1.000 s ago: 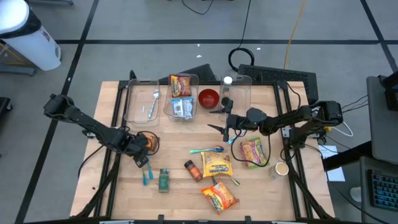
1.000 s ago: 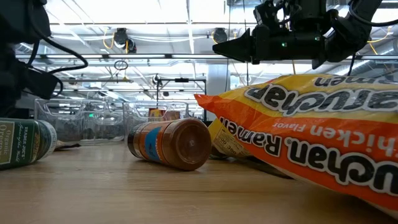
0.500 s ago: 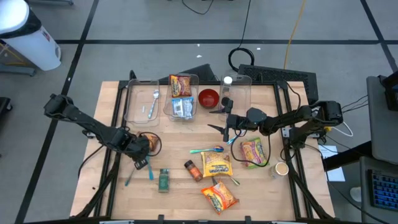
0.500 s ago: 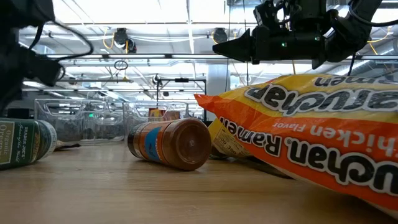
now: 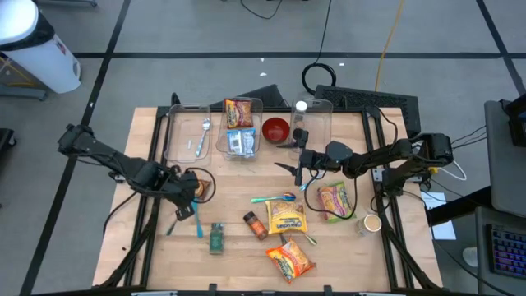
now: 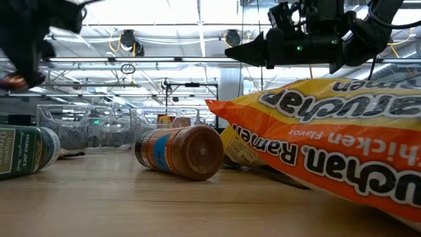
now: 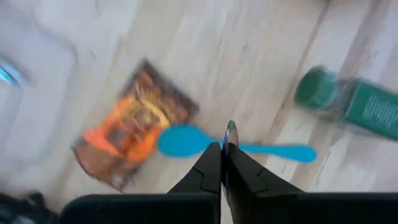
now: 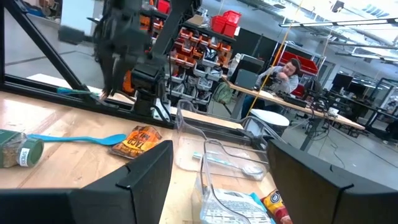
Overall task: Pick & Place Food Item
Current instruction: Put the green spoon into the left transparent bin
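My left gripper [image 5: 183,208] is at the table's left, shut on a teal-handled utensil [image 5: 173,224] that it holds above the wood. Below it lie a blue spoon [image 7: 236,147], an orange-brown snack packet [image 7: 134,134] and a green jar [image 7: 364,109]. My right gripper [image 5: 289,158] hangs open and empty above the table's middle, near the red bowl [image 5: 275,129]. Ramen packets [image 5: 285,218] lie flat near the middle and front. My left gripper pinches the utensil between its two fingers, which point down; a thin metal part [image 7: 230,132] shows edge-on just past the fingertips. The teal handle [image 8: 78,91] sticks out sideways toward the near-left. The utensil is lifted clear of the table.
Clear bins [image 5: 187,131] stand along the far edge, one holding packets [image 5: 239,111]. A brown spice jar [image 5: 255,224], another spoon [image 5: 275,198], more ramen packets [image 5: 333,200] and a cup [image 5: 372,223] lie at the middle and right. A person [image 8: 283,71] sits beyond the table.
My left gripper has gone up and a little toward the table's far left, carrying the teal-handled utensil. The utensil's handle has swung away from the blue spoon, toward the left. The blue spoon has stayed on the table.
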### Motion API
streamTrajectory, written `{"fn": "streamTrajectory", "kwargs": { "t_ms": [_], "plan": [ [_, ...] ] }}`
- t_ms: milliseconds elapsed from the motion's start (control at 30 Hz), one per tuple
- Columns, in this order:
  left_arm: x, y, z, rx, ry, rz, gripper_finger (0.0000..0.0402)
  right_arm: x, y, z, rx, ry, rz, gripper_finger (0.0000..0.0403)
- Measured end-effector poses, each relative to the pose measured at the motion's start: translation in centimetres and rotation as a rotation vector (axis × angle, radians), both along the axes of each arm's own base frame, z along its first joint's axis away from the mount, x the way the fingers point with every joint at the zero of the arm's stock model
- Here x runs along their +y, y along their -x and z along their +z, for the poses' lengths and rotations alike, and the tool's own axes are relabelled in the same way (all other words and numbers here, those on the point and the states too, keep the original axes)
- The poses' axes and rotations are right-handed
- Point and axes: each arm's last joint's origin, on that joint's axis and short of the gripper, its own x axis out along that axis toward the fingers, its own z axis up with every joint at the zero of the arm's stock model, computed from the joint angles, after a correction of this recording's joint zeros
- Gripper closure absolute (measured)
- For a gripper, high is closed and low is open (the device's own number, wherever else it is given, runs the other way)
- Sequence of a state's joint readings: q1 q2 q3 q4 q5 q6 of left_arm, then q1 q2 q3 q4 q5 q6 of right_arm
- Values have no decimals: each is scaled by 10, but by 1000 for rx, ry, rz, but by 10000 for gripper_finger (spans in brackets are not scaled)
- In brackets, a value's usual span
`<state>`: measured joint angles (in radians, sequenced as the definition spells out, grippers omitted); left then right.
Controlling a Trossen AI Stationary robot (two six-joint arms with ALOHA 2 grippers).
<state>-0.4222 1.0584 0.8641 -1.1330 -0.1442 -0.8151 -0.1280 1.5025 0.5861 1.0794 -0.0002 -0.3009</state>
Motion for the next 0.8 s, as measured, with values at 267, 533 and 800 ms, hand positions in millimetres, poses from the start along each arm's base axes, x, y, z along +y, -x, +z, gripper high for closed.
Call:
{"fn": "streamTrajectory", "kwargs": {
  "t_ms": [267,533,800],
  "plan": [
    [24,-1,41,-39,-256,17,397,0,0,0,0,0,0,152],
    [56,-6,76,-87,-477,43,397,-2,0,0,-4,0,-7,152],
    [104,-5,96,-47,-627,183,397,-3,0,1,-8,1,-9,152]
  ]
}}
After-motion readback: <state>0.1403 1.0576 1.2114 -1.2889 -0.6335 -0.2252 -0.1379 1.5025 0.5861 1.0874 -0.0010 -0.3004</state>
